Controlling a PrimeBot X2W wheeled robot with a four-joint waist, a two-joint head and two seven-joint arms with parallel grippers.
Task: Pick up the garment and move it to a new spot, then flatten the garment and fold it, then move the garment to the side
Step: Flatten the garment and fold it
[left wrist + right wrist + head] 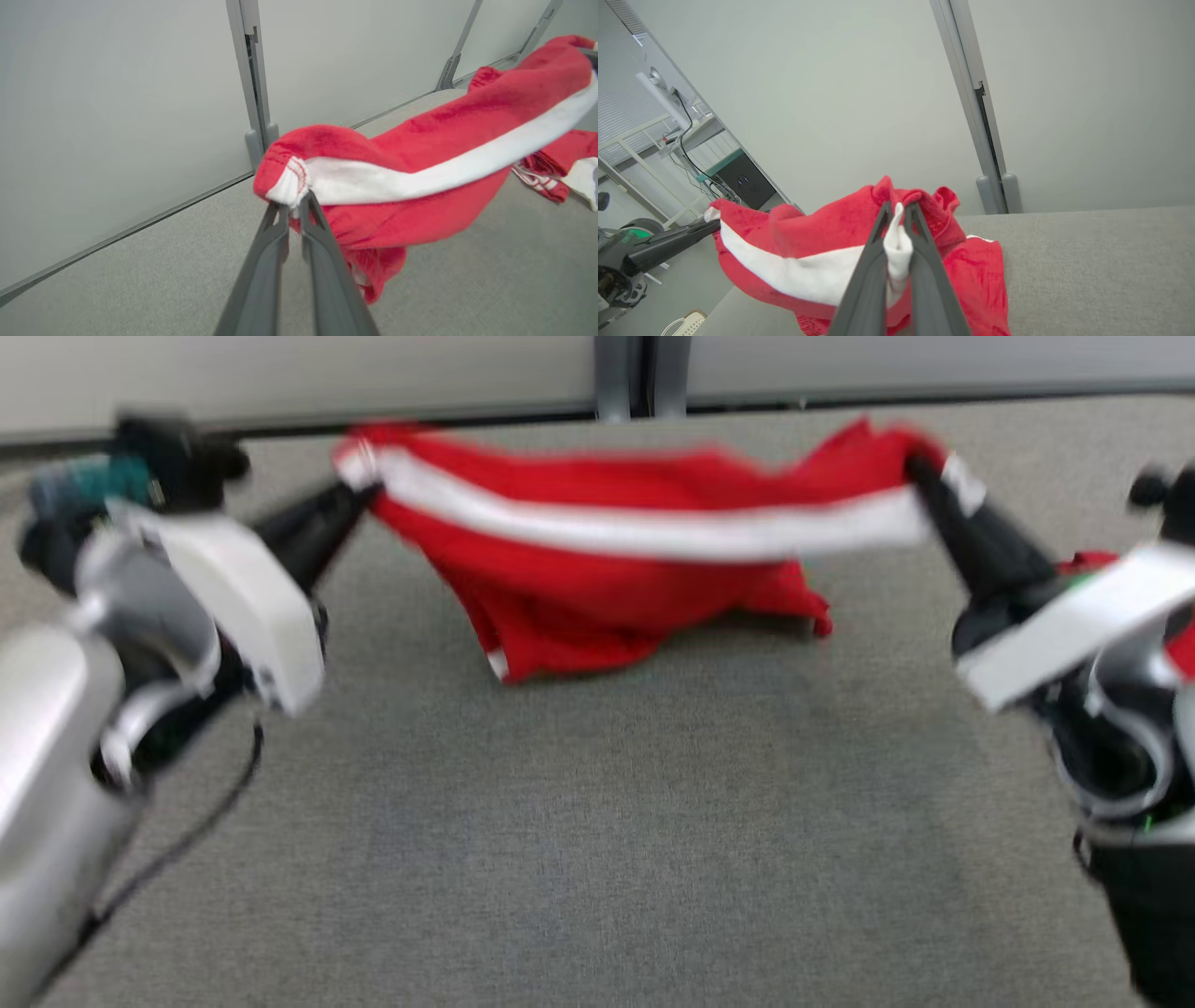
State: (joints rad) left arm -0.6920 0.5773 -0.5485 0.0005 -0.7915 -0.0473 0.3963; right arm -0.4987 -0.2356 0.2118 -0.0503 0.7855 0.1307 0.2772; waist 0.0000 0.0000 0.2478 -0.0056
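A red garment (607, 569) with a white stripe hangs stretched between my two grippers above the grey table (597, 821), its lower part drooping onto the surface. My left gripper (359, 490) is shut on the garment's left end, pinching the white hem (292, 186) in the left wrist view. My right gripper (920, 476) is shut on the right end. In the right wrist view its fingers (920, 233) clamp a white fold of the garment (822, 233). The left arm's fingers (668, 240) also appear at that view's left, holding the far end.
Pale partition panels (280, 373) with a grey post (639, 373) run along the table's far edge. Another red and white cloth (560, 172) lies on the table at the right of the left wrist view. A black cable (187, 840) trails beside my left arm.
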